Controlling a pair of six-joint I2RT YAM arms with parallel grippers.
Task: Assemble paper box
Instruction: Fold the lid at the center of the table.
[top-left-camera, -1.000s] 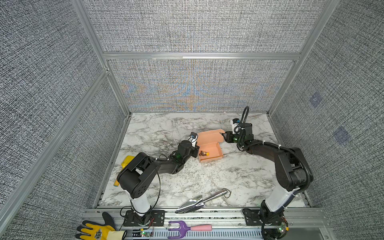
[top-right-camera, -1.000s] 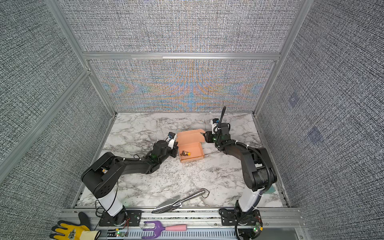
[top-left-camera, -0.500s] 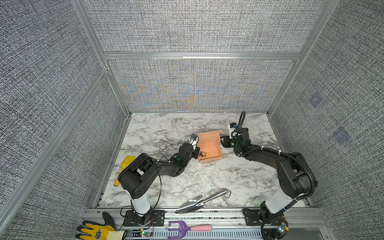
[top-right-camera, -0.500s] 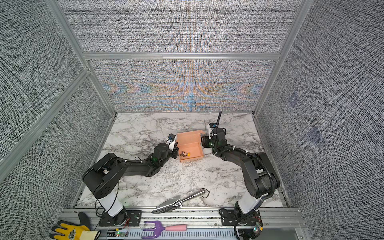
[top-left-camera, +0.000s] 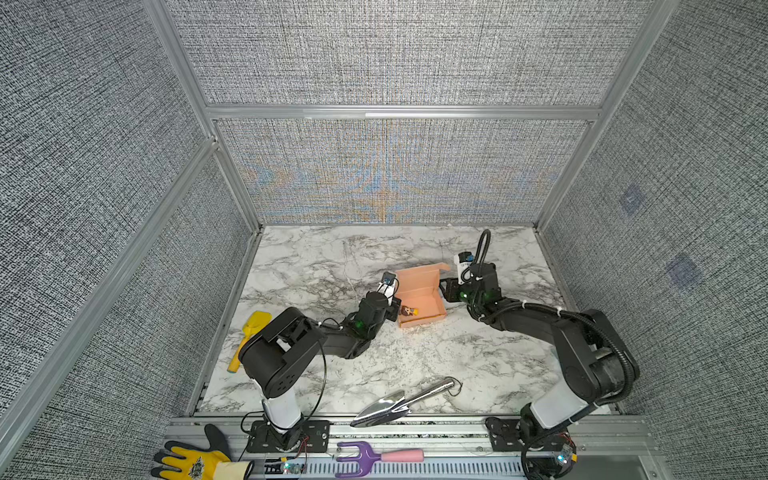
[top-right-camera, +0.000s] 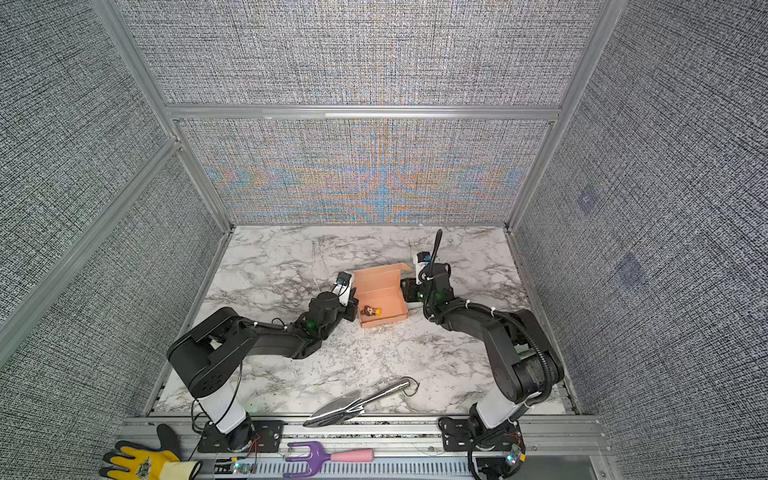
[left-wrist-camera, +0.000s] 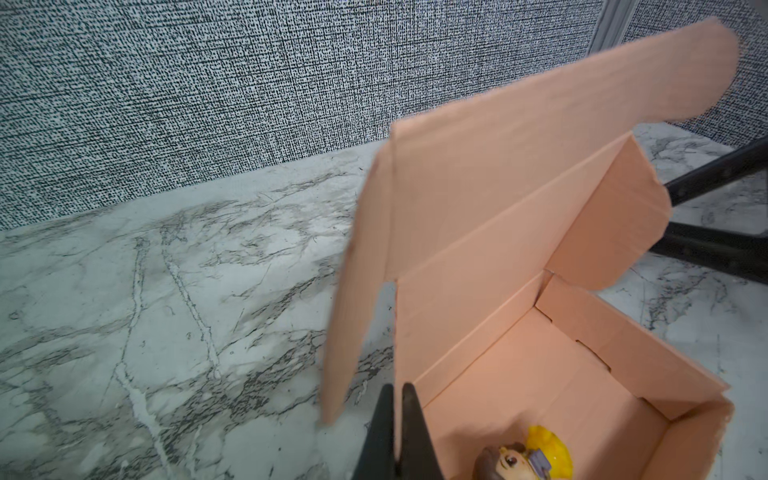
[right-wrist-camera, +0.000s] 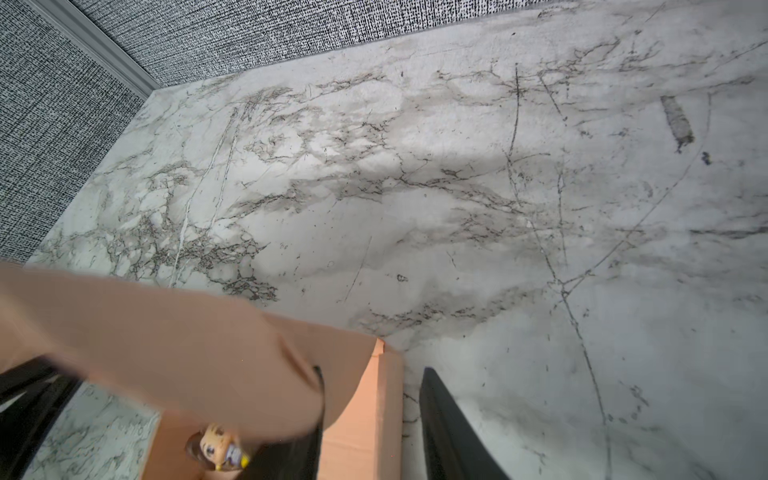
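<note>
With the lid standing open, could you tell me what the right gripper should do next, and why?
Probably close the right gripper on the paper box wall it straddles: its jaws stand open either side of it, the left gripper pinches the opposite wall, and the lid is not yet folded down.

2 high front views plus 2 near wrist views, common paper box (top-left-camera: 428, 301)

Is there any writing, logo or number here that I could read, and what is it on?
No text here can be read.
Yellow glove: dark emblem, too small to read.
White tag on the right arm: tiny dark print, blurred.
Paper box: plain, no print visible.
</note>
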